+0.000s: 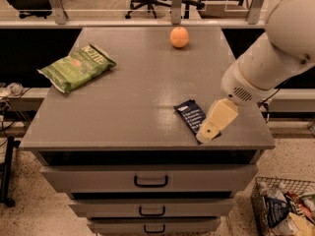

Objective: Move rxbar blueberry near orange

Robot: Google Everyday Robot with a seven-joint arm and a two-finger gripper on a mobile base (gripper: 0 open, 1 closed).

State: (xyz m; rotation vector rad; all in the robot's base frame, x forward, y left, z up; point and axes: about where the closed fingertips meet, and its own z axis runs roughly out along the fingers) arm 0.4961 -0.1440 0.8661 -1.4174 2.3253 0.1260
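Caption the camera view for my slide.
Gripper at the near end of the blue snack bar, orange across the table.

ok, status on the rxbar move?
Gripper over near end of rxbar blueberry, front right. Bar flat, orange far at back edge. Chip bag left, off path.

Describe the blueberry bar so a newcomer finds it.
On the grey drawer cabinet, look at the front right edge, by the tool. The rxbar blueberry is a flat navy wrapper with white text, unlike the round orange or green bag.
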